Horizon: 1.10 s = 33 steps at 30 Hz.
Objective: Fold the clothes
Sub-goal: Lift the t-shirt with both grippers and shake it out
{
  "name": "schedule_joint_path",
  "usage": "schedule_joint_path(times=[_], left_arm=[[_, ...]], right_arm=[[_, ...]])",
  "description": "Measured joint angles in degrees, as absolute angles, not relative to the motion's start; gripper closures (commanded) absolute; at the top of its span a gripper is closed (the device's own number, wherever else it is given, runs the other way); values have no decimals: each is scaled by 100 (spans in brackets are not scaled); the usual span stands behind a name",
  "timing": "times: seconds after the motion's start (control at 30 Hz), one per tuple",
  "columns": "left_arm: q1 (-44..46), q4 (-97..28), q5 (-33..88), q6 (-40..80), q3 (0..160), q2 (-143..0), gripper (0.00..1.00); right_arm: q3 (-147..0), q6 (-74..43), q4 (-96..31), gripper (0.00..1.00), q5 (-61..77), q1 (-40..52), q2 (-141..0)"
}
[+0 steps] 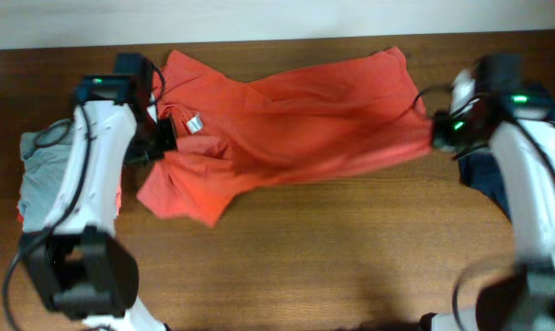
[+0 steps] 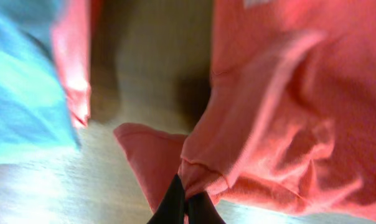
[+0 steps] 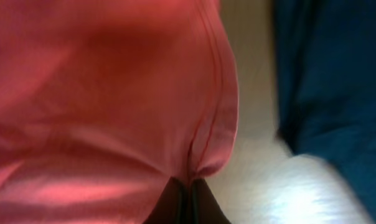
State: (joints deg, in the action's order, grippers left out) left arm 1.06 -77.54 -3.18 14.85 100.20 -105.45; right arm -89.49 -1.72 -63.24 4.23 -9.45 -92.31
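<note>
Crumpled orange-red cotton T-shirt (image 1: 296, 119) lay unfolded across the brown wooden table (image 1: 351, 257), left gripper (image 1: 164, 136) and right gripper (image 1: 436, 129) each clamped on its edge (0 folds apparent; all folding left).

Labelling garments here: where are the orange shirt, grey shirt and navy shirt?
orange shirt (image 1: 296, 110), overhead view, middle of its body
grey shirt (image 1: 43, 173), overhead view, crumpled top
navy shirt (image 3: 325, 81), right wrist view, main cloth
</note>
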Motion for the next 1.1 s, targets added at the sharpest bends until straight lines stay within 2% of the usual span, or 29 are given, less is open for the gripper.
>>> schedule_joint_path(times=[0.13, 0.37, 0.7, 0.9, 1.1], left_arm=[[106, -7861, -298, 1426, 10746, -9662, 100], [104, -7907, -283, 1409, 11568, -7918, 100], [104, -7404, -661, 1612, 11845, -6482, 100], [104, -7387, -731, 1634, 11878, -6923, 100], [106, -7059, -733, 1649, 11867, -8464, 100]], right_arm=[[-10007, -169, -6713, 96, 421, -943, -8191], [-10833, -167, -7050, 96, 388, -943, -7122], [-11236, -169, -6904, 96, -104, -943, -6611], [-11271, -169, -6960, 96, -152, -943, -7142], [-11271, -167, -7024, 96, -143, -943, -8449]])
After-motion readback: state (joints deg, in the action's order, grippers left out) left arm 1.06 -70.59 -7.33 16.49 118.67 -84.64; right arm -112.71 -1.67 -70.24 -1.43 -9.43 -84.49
